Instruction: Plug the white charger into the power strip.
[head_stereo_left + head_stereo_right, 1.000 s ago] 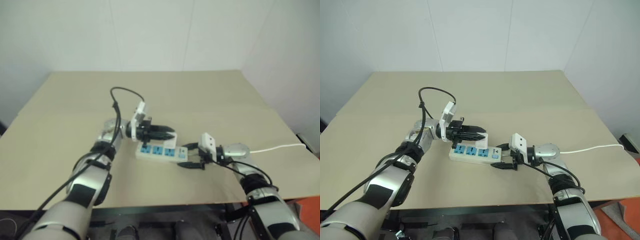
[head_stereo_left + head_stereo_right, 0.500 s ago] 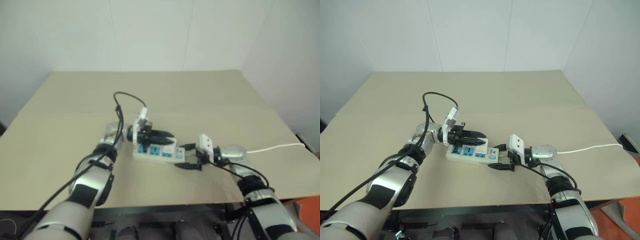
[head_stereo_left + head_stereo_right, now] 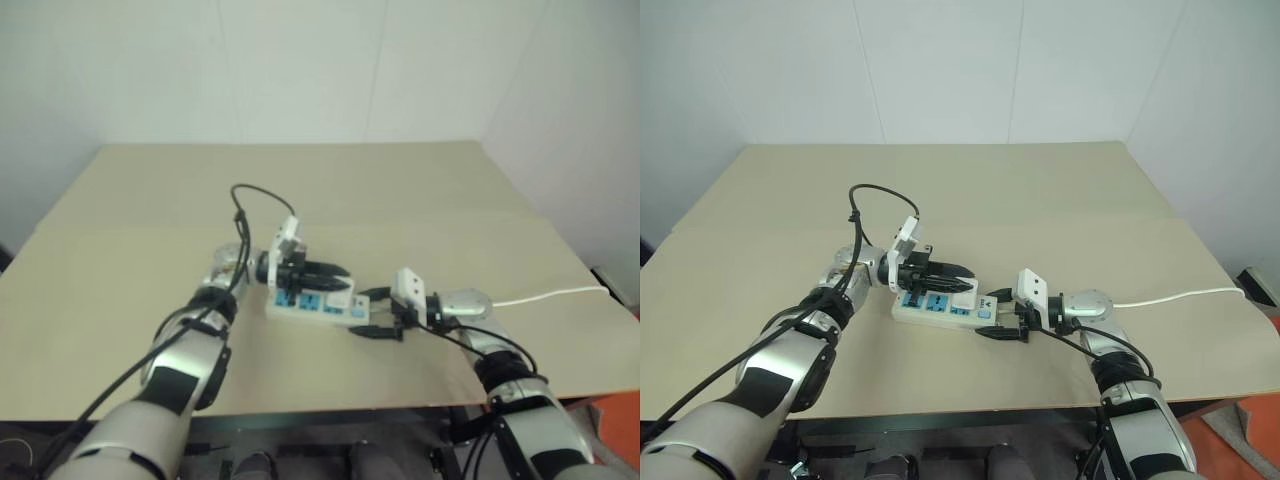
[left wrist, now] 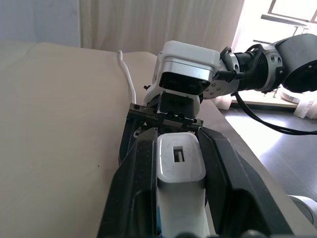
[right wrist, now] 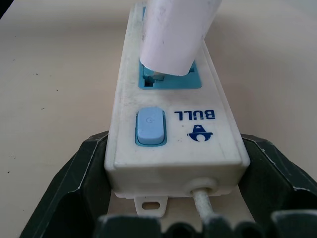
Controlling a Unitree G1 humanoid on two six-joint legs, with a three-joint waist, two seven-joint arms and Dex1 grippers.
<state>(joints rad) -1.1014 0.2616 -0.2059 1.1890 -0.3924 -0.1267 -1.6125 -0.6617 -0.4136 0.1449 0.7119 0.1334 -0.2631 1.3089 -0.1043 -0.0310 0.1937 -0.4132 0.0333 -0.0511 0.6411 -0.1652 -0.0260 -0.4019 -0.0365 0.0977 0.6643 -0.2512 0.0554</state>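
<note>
1. Left gripper (image 4: 181,163): closed on the white charger (image 4: 181,166), which is clamped between the two black fingers (image 4: 141,173) and seen end-on in the left wrist view, its small slot facing the camera.

2. White charger, position: held over the power strip (image 3: 940,308), at the socket face nearest the strip's switch. In the right wrist view its lower end (image 5: 176,37) is seen tilted into that blue socket (image 5: 171,79), with a gap at the base; full seating is not shown.

3. Right gripper (image 3: 1002,315): its fingers are spread wide around the cord end of the power strip, one finger (image 5: 74,183) at each side of the bar. Whether the fingers press the sides cannot be told; the strip is judged to be steadied there.

4. Power strip, position: laid flat on the tan table (image 3: 1060,200), between the two grippers, its thin white cord (image 3: 1180,296) led away past the right gripper.

5. Done, as judged: charger picked up, carried to a socket, prongs met with the socket face.

6. Left, as judged: charger to be straightened upright, pressed home until flush, then released by the left gripper.
</note>
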